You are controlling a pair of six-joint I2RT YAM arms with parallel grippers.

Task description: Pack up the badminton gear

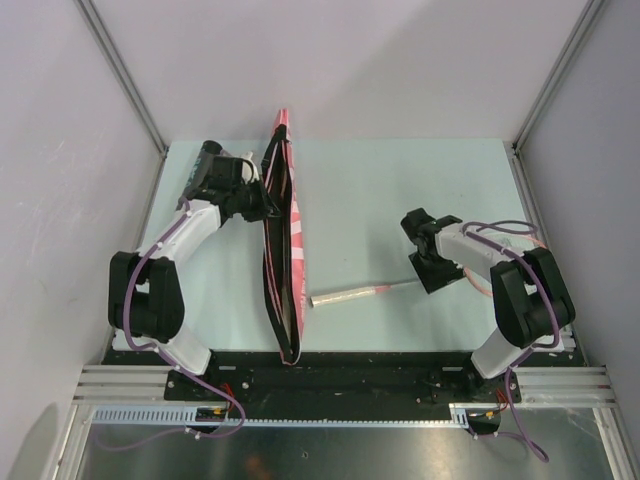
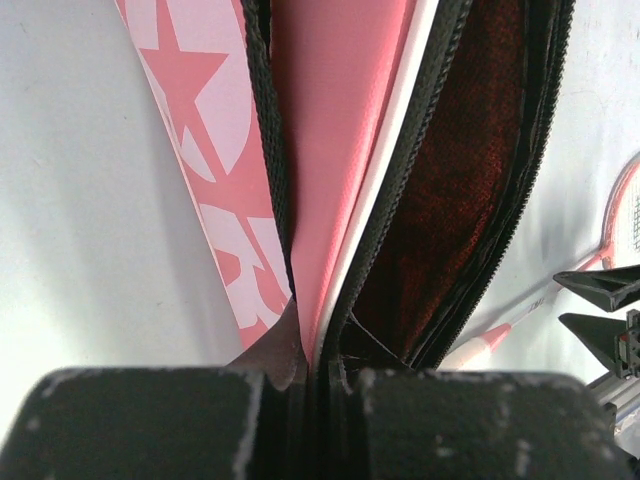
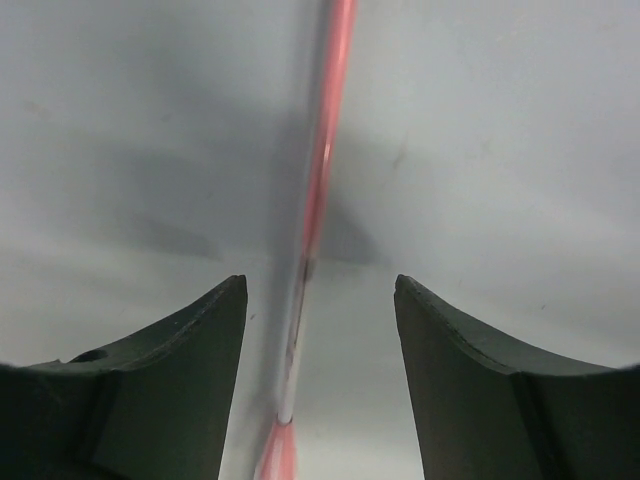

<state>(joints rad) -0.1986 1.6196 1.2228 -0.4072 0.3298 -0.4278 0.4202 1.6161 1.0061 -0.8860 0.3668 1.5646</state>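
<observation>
The long pink racket bag (image 1: 285,235) stands on its edge on the table, its zipper open and the dark inside showing (image 2: 450,190). My left gripper (image 1: 262,205) is shut on the bag's upper zipper edge (image 2: 315,375) and holds that side up. One pink racket lies right of the bag, its white handle (image 1: 350,295) pointing at the bag. My right gripper (image 1: 422,262) is open above the racket's thin shaft (image 3: 312,230), which runs between the fingers (image 3: 190,350) without touching them. No second racket or shuttlecocks are in view, but a dark tube is behind my left gripper.
The bag's pink side with a white star and letters (image 2: 200,130) stands upright on the pale table (image 1: 400,190). The racket's head (image 2: 628,210) and my right fingers (image 2: 600,290) show in the left wrist view. Grey walls enclose the table.
</observation>
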